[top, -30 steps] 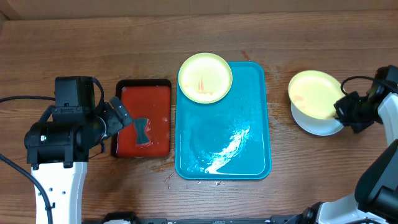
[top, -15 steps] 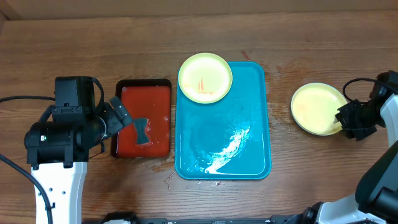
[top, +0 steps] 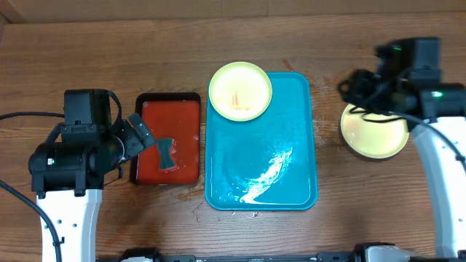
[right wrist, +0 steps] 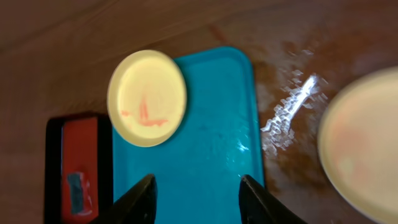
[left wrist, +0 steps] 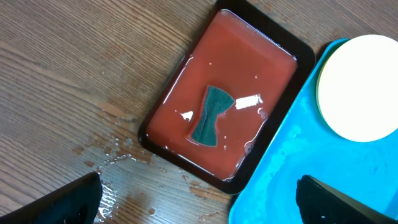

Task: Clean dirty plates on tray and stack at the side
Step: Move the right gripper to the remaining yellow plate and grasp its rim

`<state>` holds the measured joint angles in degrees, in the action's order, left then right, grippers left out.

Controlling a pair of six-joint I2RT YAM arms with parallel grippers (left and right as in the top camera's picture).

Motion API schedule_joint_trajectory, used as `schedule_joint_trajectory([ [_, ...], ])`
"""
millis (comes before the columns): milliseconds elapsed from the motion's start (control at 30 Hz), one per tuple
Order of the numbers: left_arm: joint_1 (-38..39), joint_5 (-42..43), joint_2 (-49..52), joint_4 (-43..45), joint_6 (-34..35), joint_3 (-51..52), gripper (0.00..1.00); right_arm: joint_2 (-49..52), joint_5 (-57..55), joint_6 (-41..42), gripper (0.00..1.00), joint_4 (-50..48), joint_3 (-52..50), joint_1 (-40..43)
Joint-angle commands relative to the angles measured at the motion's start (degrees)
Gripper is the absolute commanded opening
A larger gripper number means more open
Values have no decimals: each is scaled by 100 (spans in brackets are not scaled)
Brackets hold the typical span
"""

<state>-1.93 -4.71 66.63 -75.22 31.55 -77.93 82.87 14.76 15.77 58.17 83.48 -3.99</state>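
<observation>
1. Overhead view: the blue tray (top: 291,182) lies mid-table, and one smeared plate (top: 240,90) overhangs its far left corner.
2. Stacked plates (top: 375,135) sit on the table to the right of the blue tray, apart from it.
3. Right gripper (right wrist: 199,199) hangs beside that stack, jaws apart, holding nothing.
4. Left gripper (left wrist: 199,199) is spread wide and empty by the black tray (left wrist: 249,56) of red liquid, where a sponge (left wrist: 210,115) lies.

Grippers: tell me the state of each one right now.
Left gripper: open, holding nothing.
Right gripper: open, holding nothing.
</observation>
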Motion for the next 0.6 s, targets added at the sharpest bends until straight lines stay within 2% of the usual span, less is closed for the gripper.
schedule_joint_trajectory([
  [0, -28, 26, -63, 7, 15, -98, 100, 116, -931, -254, 46, -245, 92, -833],
  [167, -28, 26, -63, 7, 15, -98, 100, 688, -1646, -262, 48, -981, 90, -1530],
  [200, -28, 26, -63, 7, 15, -98, 100, 846, -1731, -289, 51, -1176, 83, -1582],
  [300, -28, 28, -63, 7, 15, -98, 100, 1438, -1770, -610, 54, -1923, 81, -1620],
  [467, -28, 28, -63, 7, 15, -98, 100, 2505, -1716, -874, 65, -2944, 81, -1615],
  [567, -28, 26, -63, 7, 15, -98, 100, 3014, -1703, -876, 65, -3254, 81, -1615],
])
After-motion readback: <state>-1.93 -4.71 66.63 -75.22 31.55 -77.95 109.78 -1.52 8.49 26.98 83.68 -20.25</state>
